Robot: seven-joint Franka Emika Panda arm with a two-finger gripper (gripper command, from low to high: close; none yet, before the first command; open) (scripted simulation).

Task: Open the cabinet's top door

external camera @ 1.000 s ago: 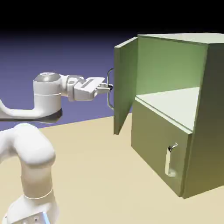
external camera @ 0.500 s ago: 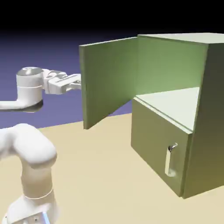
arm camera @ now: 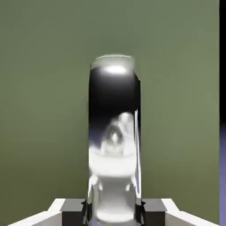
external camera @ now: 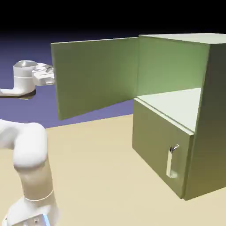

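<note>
The olive-green cabinet (external camera: 214, 110) stands at the exterior view's right. Its top door (external camera: 95, 75) is swung wide open to the left, baring the pale green interior (external camera: 176, 103). My gripper (external camera: 51, 76) is at the door's outer edge, with its tips hidden behind the panel. In the hand view the long silver handle (arm camera: 114, 132) fills the middle in front of the olive door face (arm camera: 44, 110). It runs down between my two fingertips (arm camera: 73, 207), and my gripper (arm camera: 114, 212) is shut on it.
The shorter lower door (external camera: 161, 145) stays closed, its small silver handle (external camera: 172, 161) facing the tan table (external camera: 101, 176). My white arm (external camera: 28, 150) rises at the lower left.
The top door has swung further open toward the exterior view's left, from nearly edge-on to wide open. My gripper moved left and slightly up with the handle.
</note>
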